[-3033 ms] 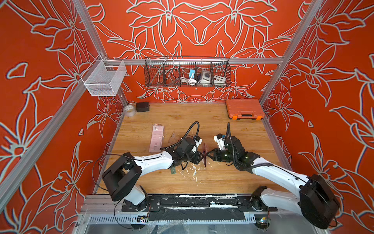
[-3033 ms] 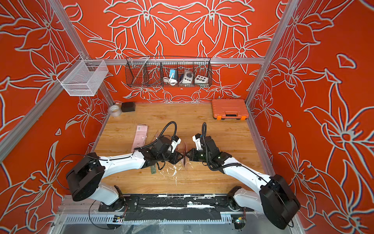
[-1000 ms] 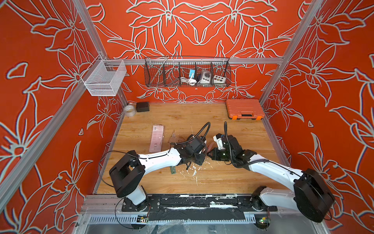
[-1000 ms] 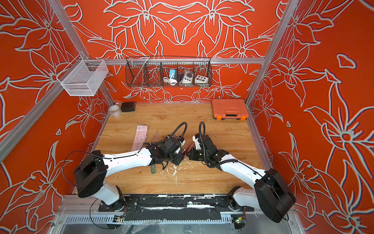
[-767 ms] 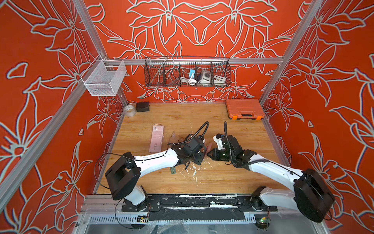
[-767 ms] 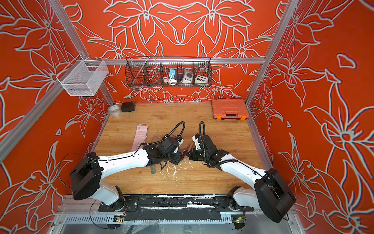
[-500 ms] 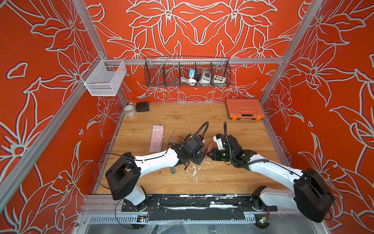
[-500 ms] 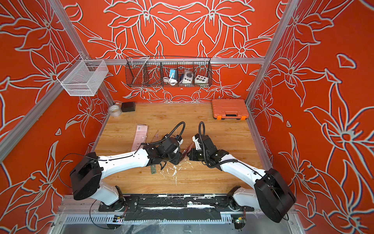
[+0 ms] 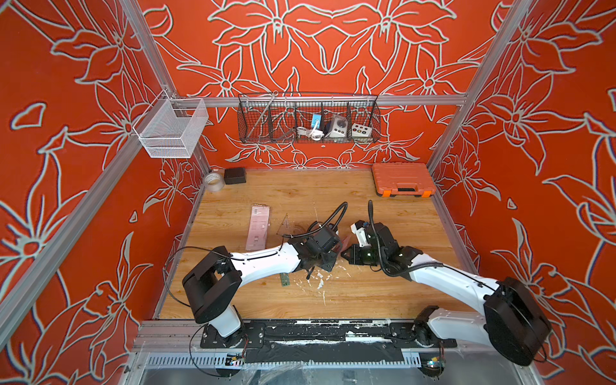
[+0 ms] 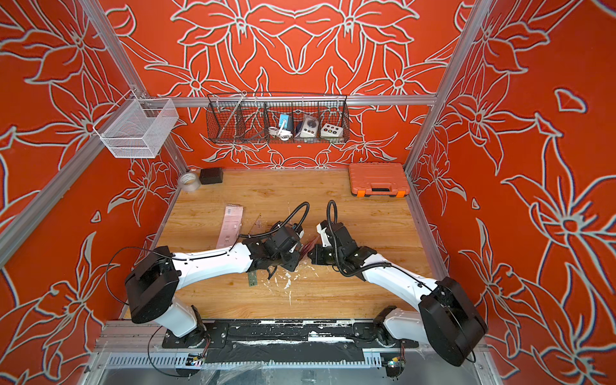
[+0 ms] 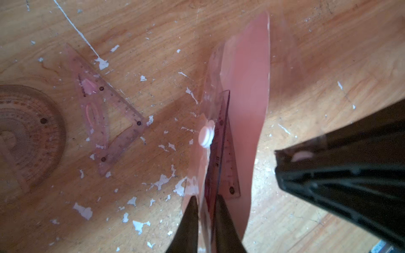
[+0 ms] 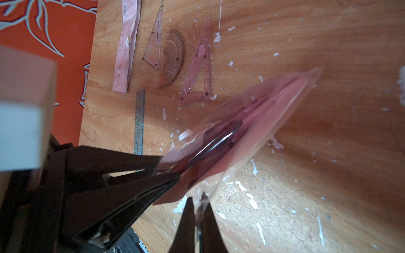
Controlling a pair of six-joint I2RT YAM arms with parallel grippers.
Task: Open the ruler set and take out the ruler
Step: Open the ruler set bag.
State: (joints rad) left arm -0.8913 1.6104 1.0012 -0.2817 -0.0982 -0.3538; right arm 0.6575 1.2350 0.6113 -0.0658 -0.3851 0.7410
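Over the middle of the wooden desk (image 9: 366, 293), the left gripper (image 11: 207, 206) and right gripper (image 12: 198, 203) meet tip to tip, holding the pink pouch (image 11: 245, 87) up off the surface between them. The right fingers (image 12: 186, 223) are pinched shut on the pouch's clear edge; the left fingers (image 11: 188, 223) are clamped on the dark ruler (image 11: 219, 142) at its open mouth.

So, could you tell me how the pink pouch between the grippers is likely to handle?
Probably floppy: the pouch bows between the left gripper and right gripper. Likely light, as two edge pinches hold it up. Its glossy film may slip.
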